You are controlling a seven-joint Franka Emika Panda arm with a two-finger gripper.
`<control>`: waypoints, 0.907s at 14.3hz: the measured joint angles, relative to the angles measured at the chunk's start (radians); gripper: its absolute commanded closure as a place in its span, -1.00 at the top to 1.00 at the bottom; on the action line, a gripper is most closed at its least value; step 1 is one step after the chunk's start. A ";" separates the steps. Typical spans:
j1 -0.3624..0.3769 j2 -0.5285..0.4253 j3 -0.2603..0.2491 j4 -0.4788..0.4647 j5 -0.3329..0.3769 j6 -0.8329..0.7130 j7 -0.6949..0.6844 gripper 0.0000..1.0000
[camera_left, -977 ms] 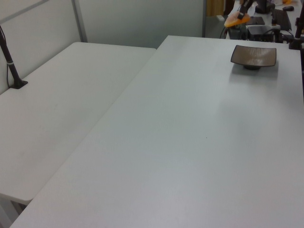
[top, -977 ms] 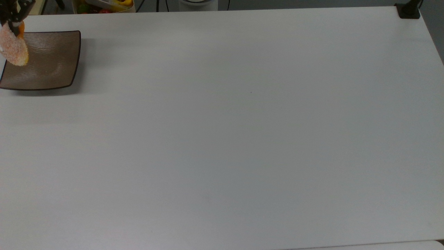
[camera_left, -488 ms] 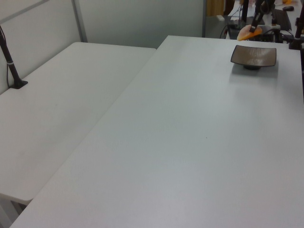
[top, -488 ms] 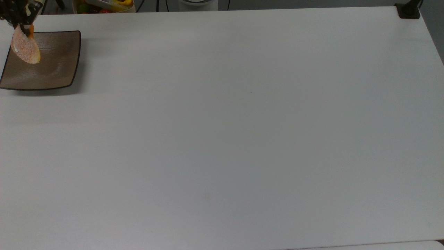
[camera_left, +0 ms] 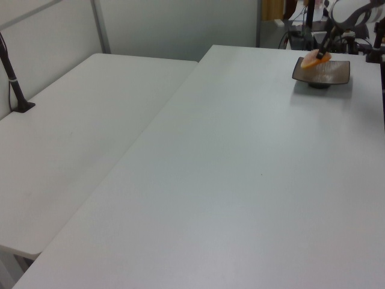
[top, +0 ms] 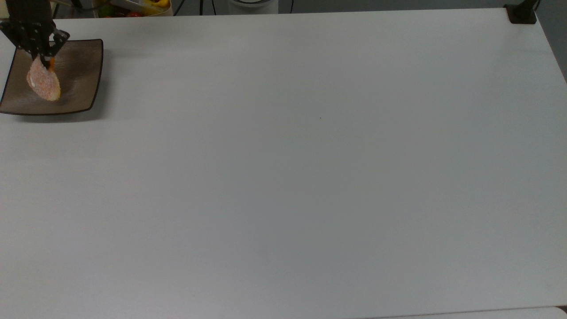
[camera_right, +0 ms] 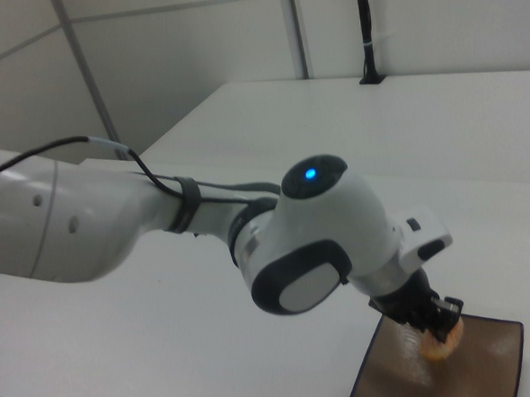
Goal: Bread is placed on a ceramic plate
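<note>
The ceramic plate (top: 77, 73) is a square brown dish near the top view's far left edge, by the table's back. My gripper (top: 44, 56) hangs over its left half, shut on the upper end of the bread (top: 43, 84), an orange-pink speckled bun. The bun hangs tilted with its lower end low over the dished centre; I cannot tell whether it touches. In the left view the bread (camera_left: 315, 60) hangs over the far-left part of the plate (camera_left: 331, 72) under the gripper (camera_left: 328, 51). The right view shows the gripper (camera_right: 434, 319) holding the bread (camera_right: 440, 344) above the plate (camera_right: 496, 369).
A bin of colourful items (top: 133, 6) stands behind the table near the plate. A black clamp (top: 522, 13) sits at the top view's top right corner. The left view's left holds a second table with a black post (camera_left: 13, 75). The white arm (camera_right: 158, 223) spans the right view.
The gripper has come down and moved inward over the plate with the bread, from beside the plate's outer edge to low above its centre.
</note>
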 measured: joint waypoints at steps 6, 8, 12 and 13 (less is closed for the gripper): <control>-0.002 0.087 0.000 -0.015 0.000 0.108 -0.010 -0.68; -0.003 0.088 0.000 -0.016 0.000 0.108 -0.022 -0.44; -0.015 0.088 0.000 -0.021 0.000 0.107 -0.029 0.09; -0.018 0.088 0.000 -0.024 0.000 0.105 -0.030 0.22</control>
